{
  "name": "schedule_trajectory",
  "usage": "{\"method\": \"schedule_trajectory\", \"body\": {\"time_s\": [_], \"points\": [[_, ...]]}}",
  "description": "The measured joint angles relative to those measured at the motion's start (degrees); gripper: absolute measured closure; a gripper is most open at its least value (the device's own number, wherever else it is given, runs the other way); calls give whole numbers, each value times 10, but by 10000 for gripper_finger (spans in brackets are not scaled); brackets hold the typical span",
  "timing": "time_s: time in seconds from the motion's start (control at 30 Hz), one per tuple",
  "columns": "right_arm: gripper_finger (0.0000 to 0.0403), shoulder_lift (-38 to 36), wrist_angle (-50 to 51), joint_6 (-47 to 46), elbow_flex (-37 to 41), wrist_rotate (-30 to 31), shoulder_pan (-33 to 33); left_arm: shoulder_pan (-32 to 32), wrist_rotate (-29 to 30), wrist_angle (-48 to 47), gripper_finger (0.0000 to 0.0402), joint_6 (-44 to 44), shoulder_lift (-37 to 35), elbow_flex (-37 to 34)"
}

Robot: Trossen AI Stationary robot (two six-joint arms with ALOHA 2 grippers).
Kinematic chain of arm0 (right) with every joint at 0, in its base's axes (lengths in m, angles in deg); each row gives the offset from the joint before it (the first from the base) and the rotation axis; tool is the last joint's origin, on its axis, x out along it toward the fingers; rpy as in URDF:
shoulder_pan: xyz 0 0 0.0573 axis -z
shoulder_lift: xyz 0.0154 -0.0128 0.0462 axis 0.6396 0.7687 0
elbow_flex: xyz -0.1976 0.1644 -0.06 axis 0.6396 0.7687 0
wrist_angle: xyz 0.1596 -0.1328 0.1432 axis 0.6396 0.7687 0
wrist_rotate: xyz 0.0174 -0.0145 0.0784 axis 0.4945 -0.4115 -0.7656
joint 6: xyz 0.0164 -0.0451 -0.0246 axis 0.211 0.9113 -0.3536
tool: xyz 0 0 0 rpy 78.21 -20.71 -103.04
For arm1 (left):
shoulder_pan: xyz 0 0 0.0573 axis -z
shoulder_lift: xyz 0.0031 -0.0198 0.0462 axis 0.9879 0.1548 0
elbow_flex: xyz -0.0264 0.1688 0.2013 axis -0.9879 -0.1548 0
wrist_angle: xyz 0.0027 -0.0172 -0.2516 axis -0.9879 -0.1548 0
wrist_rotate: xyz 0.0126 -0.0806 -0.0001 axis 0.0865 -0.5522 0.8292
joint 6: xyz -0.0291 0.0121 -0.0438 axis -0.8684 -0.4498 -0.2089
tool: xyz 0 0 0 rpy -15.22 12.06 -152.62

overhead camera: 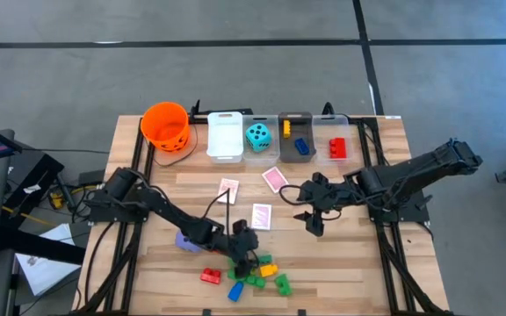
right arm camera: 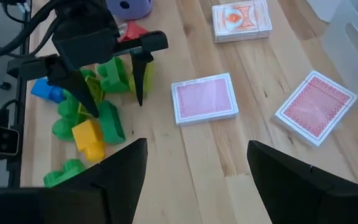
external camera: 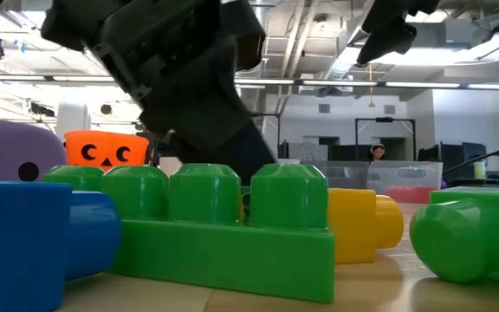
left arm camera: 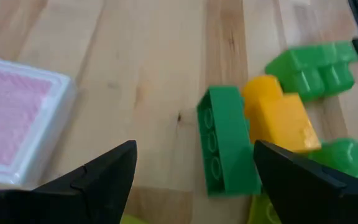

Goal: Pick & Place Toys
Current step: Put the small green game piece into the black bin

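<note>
Over the brick pile at the near edge of the surface [overhead camera: 323, 272], the high view shows the left end effector [overhead camera: 246, 257] hanging low, while the right end effector [overhead camera: 313, 221] waits mid-surface, well apart from it. Three cards [overhead camera: 262, 215] lie between the pile and a back row of bins [overhead camera: 225, 140], beside an orange bucket [overhead camera: 166, 125]; a teal die [overhead camera: 257, 135] sits in one bin.

From table height, a green brick [external camera: 223, 225] fills the foreground with a yellow brick [external camera: 362, 221] behind it; beyond is an open workroom with ceiling ducts and a person far back.

Past the left wrist, the fingers [left arm camera: 98, 180] stand apart and empty, straddling bare wood just beside an upended green brick that touches a yellow one.

Past the right wrist, its fingers [right arm camera: 117, 174] also stand apart, holding nothing, looking toward the cards and pile.

The bricks look light, rigid and smooth, so likely to slide if nudged. Gripping across the green brick's flat long sides seems best, avoiding the studs.
</note>
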Motion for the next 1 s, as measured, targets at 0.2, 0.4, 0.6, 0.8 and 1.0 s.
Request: {"method": "schedule_trajectory", "body": {"time_s": [0.2,0.4,0.6,0.8,1.0], "points": [[133,0,0,14,0,0,1,18,2,0,86,0,5,0],[133,0,0,29,0,0,1,31,21,-8,86,24,12,0],[133,0,0,37,0,0,1,31,26,5,100,6,29,1],[133,0,0,37,0,0,1,28,31,3,172,-42,29,1],[133,0,-2,38,0,0,1,27,27,31,297,-121,27,0]]}}
